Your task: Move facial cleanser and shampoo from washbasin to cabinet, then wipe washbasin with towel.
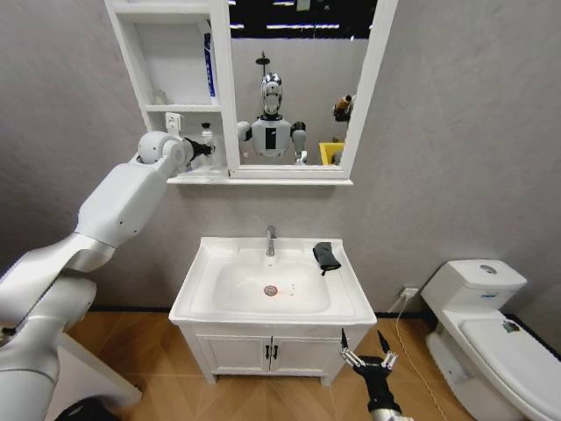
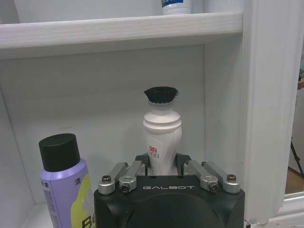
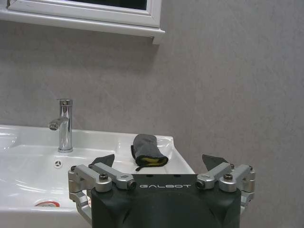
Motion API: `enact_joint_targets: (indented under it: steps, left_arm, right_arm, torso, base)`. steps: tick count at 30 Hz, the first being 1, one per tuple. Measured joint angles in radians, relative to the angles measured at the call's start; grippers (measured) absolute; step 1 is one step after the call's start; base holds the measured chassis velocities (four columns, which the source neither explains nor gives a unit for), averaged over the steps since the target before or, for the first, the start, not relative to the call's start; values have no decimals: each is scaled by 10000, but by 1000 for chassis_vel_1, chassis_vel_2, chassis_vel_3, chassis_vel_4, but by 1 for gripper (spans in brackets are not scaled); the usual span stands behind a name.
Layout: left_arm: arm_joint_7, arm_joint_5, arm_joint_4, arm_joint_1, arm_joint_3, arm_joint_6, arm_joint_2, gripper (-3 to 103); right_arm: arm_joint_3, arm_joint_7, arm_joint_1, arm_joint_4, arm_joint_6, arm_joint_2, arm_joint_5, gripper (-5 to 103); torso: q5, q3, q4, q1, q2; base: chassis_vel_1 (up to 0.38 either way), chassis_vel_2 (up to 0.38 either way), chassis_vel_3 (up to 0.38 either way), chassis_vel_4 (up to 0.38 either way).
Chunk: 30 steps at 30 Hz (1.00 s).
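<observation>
"GALBOT" is showing on both wrists. Left gripper (image 2: 161, 166) is clamping a white bottle (image 2: 162, 142) w/ red label in the cabinet's (image 1: 175, 105) bottom shelf, next to a purple bottle (image 2: 64, 185). Right gripper (image 3: 161, 164) is hanging wide open, holding nothing, low in front of the basin (image 1: 272, 289); towel (image 3: 147, 151) is sitting on its rim.

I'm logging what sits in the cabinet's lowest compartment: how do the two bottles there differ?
The white bottle has a black bristled brush head; the purple bottle has a plain black cylindrical cap. The white bottle stands between the left pincer's fingers; the purple bottle stands free beside it. Both are upright on the cabinet shelf.
</observation>
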Motion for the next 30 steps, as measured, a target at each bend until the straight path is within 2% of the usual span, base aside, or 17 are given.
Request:
enact_joint_targets:
  steps: [3,4,8,9,10,11,16,17,19,20,22,24,25,26,27,28,30]
  left_arm:
    - [88,67,82,32,-78,-27,-54,30]
    - [181,139,107,46,-94,-32,-66,38]
    - [272,218,101,124,-99,-35,-70,34]
    - [273,259,76,190,-101,-52,-75,30]
    - [276,314,65,278,-87,-54,-91,40]
    - [276,314,65,278,-87,-54,-91,40]
    - [235,354,-55,426,-82,-133,-64,61]
    - [235,354,-55,426,-82,-133,-64,61]
    - [176,365,-462,673,-69,-208,180,72]
    - [176,365,-462,673,-69,-208,180,72]
    - [48,367,-898,967,-128,-247,435,77]
    - [-39,281,-1861,1534,-377,-470,970,88]
    - [-39,281,-1861,1534,-377,-470,970,88]
    - [-38,261,-1999,1618,-412,-541,1049,93]
    - [47,162,-3024,2260,-737,-1074,1669,97]
    - [47,162,-3024,2260,-737,-1074,1669,97]
    - [-122,-51,-4578,3565,-1533,-1662,2532,100]
  right_arm:
    - [4,0,-18,13,17,6,0,100]
    - [46,0,-23,21,39,7,0,100]
    - [147,0,-43,70,71,-5,40,100]
    - [208,1,-54,87,92,-17,90,100]
    - [265,6,-60,87,127,-23,123,100]
    - [265,6,-60,87,127,-23,123,100]
    - [300,19,-100,58,196,-11,163,100]
    - [300,19,-100,58,196,-11,163,100]
    - [300,22,-91,53,206,-6,175,100]
    - [300,22,-91,53,206,-6,175,100]
    - [299,25,-70,53,206,-8,191,100]
    - [299,30,-31,51,205,-33,228,100]
    - [299,30,-31,51,205,-33,228,100]
    - [299,33,-17,45,203,-41,236,100]
    - [293,49,64,8,170,-95,258,100]
    - [293,49,64,8,170,-95,258,100]
    - [261,79,252,5,90,-119,312,100]
  torso:
    - [0,0,-1,0,0]
    - [1,0,-1,0,1]
    - [1,0,-1,0,1]
    - [0,-1,-1,0,1]
    - [0,0,-1,-1,2]
    - [0,0,-1,-1,2]
    - [1,-1,-4,0,1]
    - [1,-1,-4,0,1]
    - [3,-1,-4,0,1]
    - [3,-1,-4,0,1]
    - [0,0,-4,0,1]
    - [-1,0,-3,1,1]
    - [-1,0,-3,1,1]
    - [-1,0,-3,0,1]
    - [-3,0,2,0,2]
    - [-3,0,2,0,2]
    - [3,-2,-2,-2,2]
  base:
    - [0,0,0,0]
    - [0,0,0,0]
    - [0,0,0,0]
    - [0,0,0,0]
    - [0,0,0,0]
    - [0,0,0,0]
    - [0,0,0,0]
    - [0,0,0,0]
    - [0,0,0,0]
    - [0,0,0,0]
    - [0,0,0,0]
    - [0,0,0,0]
    - [0,0,0,0]
    - [0,0,0,0]
    - [0,0,0,0]
    - [0,0,0,0]
    - [0,0,0,0]
